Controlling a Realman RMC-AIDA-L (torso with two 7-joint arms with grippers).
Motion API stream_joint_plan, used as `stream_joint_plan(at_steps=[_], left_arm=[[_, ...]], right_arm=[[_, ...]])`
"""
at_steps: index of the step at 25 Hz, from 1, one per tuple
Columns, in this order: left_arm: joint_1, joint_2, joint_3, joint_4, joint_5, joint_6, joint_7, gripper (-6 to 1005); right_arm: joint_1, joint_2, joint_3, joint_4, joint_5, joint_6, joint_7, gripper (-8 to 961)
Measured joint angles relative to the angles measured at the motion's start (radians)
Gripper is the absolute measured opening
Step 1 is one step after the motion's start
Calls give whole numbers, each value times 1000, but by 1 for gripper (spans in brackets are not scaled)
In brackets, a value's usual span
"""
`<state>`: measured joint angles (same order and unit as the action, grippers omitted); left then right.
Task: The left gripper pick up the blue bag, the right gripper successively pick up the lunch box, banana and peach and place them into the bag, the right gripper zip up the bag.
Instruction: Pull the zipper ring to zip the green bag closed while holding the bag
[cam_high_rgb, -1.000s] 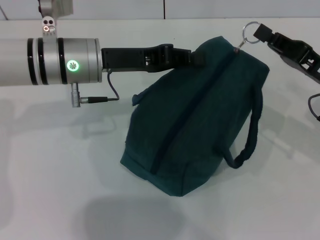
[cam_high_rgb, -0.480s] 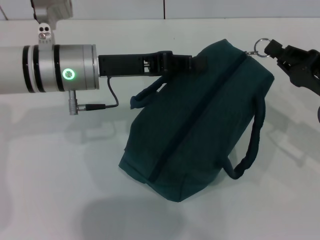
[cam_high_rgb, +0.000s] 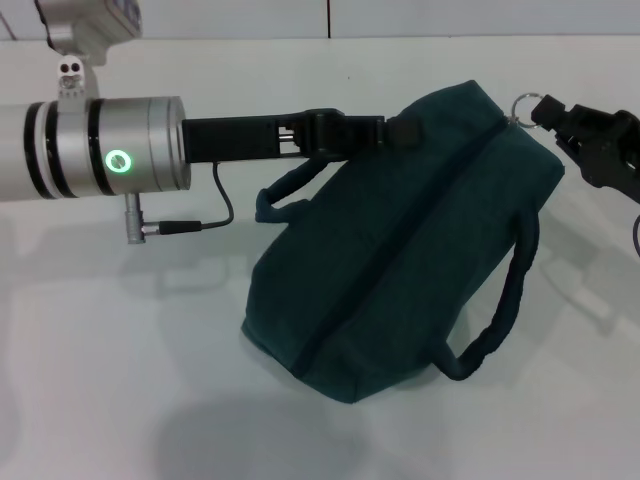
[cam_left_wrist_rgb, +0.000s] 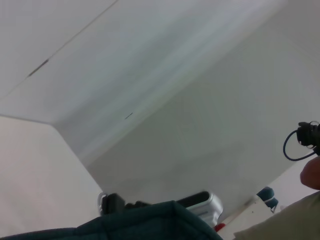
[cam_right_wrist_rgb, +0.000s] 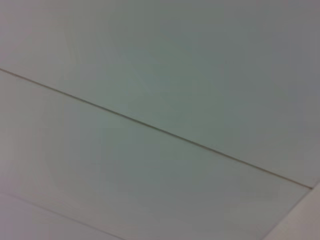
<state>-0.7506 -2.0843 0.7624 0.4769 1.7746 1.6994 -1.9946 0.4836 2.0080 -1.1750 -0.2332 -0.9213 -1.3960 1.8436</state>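
Note:
The blue bag (cam_high_rgb: 400, 250) lies tilted on the white table (cam_high_rgb: 120, 380), its zipper line shut along the top. My left gripper (cam_high_rgb: 398, 132) reaches in from the left and is shut on the bag's far upper edge. My right gripper (cam_high_rgb: 553, 112) is at the bag's upper right corner, shut on the silver ring pull (cam_high_rgb: 527, 104). One loop handle (cam_high_rgb: 500, 310) hangs at the right, the other (cam_high_rgb: 285, 190) at the left. The left wrist view shows the bag's fabric (cam_left_wrist_rgb: 150, 224) and the ring pull (cam_left_wrist_rgb: 102, 201). The lunch box, banana and peach are out of view.
A thin black cable (cam_high_rgb: 215, 212) loops under the left arm's silver cylinder (cam_high_rgb: 130, 160). Another cable (cam_high_rgb: 636, 232) shows at the right edge. The table's back edge meets a wall (cam_high_rgb: 400, 15) behind the bag. The right wrist view shows only blank panels.
The right gripper has moved right and slightly down with the ring pull. The bag's upper end has followed it. The left arm has risen a little, and the left handle has risen too.

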Motion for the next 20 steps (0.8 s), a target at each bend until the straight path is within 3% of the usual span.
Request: stream_joint_plan(at_steps=[8, 15, 20], left_arm=[[13, -1, -2, 0, -23, -15, 8, 57], [15, -2, -1, -20, -24, -111, 8, 57], [-2, -2, 0, -29, -20, -169, 8, 57]], right_arm=[[8, 8, -6, 0, -4, 9, -3, 16], [-1, 9, 11, 0, 12, -22, -18, 24], [-13, 5, 19, -1, 20, -22, -19, 213]])
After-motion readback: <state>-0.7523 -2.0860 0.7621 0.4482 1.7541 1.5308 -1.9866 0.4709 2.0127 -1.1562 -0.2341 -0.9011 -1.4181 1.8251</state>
